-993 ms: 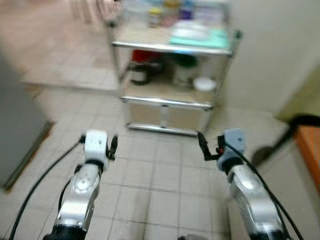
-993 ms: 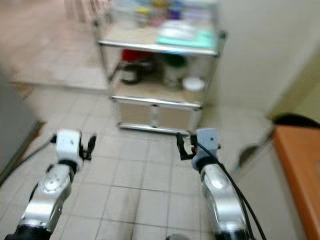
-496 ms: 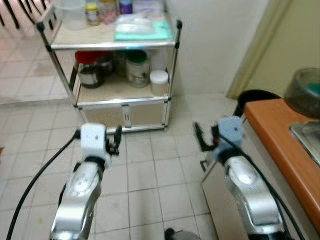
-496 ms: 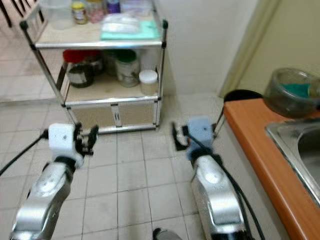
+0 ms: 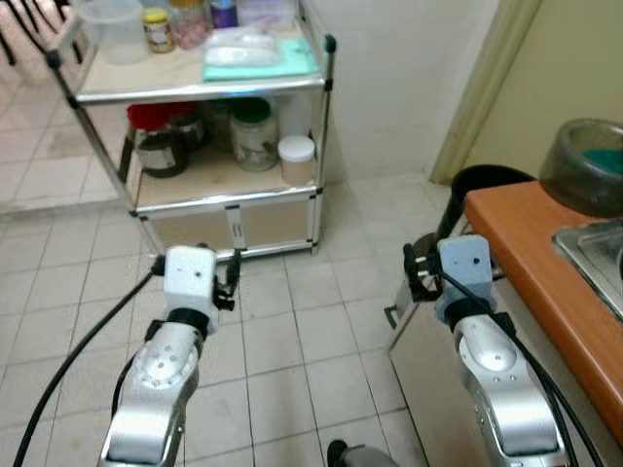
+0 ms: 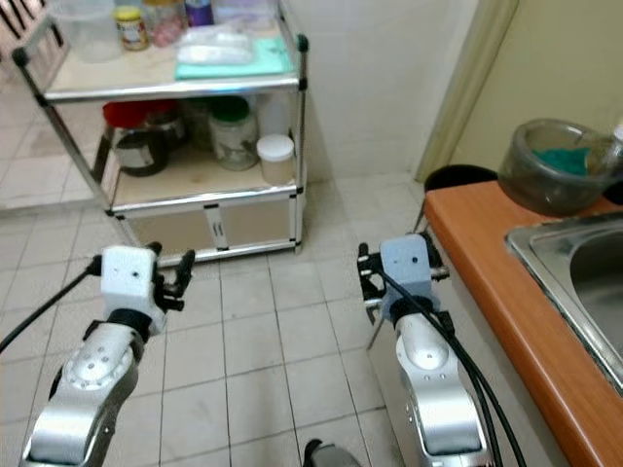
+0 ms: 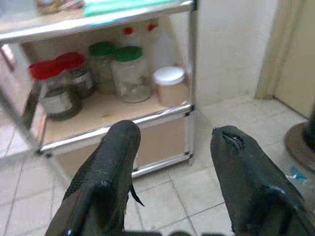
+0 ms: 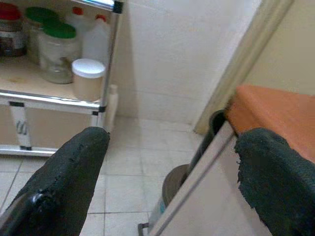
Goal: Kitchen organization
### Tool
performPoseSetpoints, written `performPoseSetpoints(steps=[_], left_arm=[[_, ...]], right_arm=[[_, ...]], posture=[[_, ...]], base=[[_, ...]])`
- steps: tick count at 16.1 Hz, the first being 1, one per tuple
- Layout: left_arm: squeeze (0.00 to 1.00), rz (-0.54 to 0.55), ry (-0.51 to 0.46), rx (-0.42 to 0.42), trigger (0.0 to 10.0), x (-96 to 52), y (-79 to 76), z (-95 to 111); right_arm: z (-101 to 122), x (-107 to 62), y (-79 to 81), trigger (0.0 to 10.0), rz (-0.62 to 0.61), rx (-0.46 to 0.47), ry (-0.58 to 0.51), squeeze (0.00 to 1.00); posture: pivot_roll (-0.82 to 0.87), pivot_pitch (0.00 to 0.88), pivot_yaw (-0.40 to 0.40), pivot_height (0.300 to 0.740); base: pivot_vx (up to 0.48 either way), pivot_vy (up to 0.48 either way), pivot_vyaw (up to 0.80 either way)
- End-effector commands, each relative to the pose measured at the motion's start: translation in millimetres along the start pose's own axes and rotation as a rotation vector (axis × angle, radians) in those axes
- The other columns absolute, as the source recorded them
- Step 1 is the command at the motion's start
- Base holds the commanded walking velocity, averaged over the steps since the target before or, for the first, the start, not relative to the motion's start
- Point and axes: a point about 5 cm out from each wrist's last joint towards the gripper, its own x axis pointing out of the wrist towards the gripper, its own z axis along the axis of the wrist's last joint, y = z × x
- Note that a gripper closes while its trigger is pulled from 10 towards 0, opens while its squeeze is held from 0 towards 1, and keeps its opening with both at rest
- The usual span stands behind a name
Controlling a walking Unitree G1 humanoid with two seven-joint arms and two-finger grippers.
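Shelf rack (image 5: 195,88) — jar labels unreadable.

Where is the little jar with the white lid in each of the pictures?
Left eye view: white-lidded jar on the cart's middle shelf, at its right end.
Right eye view: same spot, beside the green-lidded jar.
Left wrist view: seen between the open left gripper's fingers.
Right wrist view: above one finger of the open right gripper, near the cart's post.
Shared landmark: the green-lidded jar next to it.
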Motion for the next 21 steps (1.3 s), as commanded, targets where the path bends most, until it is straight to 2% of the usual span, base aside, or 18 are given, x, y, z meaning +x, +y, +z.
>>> performPoseSetpoints(steps=[1,4,8,10,16,19,21], left_arm=[[0.0,-0.008,-0.022,0.019,10.0,-1.9,0.4,6.9],[0.0,-0.014,-0.032,0.01,10.0,0.9,0.3,13.1],[0.0,0.04,-0.097,-0.026,10.0,-2.0,2.3,30.9],[0.0,0.051,-0.112,-0.063,10.0,-0.8,4.1,37.0],[0.0,0.021,-0.107,-0.034,10.0,6.9,2.5,38.7],[0.0,0.022,-0.108,-0.035,10.0,7.5,1.1,38.7],[0.0,0.021,-0.106,-0.033,10.0,7.9,2.0,37.7]], right_arm=[[19.7,-1.1,0.8,10.0,0.012,0.023,-0.082,1.0],[26.1,-2.4,-4.7,10.0,-0.026,0.118,-0.07,1.0],[32.6,-2.7,-1.3,10.0,-0.002,0.175,-0.084,1.0],[37.0,-0.7,-1.2,10.0,0.002,0.184,-0.094,1.0],[35.8,-0.8,-5.7,10.0,0.002,0.187,-0.076,1.0],[41.1,3.8,-5.9,10.0,-0.017,0.212,-0.107,1.0],[45.4,5.1,-7.2,10.0,-0.031,0.182,-0.133,1.0]], posture=[[-0.03,0.0,0.044,0.74],[-0.04,0.0,0.023,0.74],[-0.03,0.0,0.002,0.74],[-0.02,0.0,0.005,0.74],[-0.04,0.0,0.015,0.74],[-0.03,0.0,0.012,0.74],[-0.04,0.0,0.014,0.74]], base=[[0.0,0.0,-0.74],[0.0,0.0,-0.72],[0.0,0.0,-0.74],[0.0,0.0,-0.76],[0.0,0.0,-0.77],[0.0,0.0,-0.77],[0.0,0.0,-0.77]])
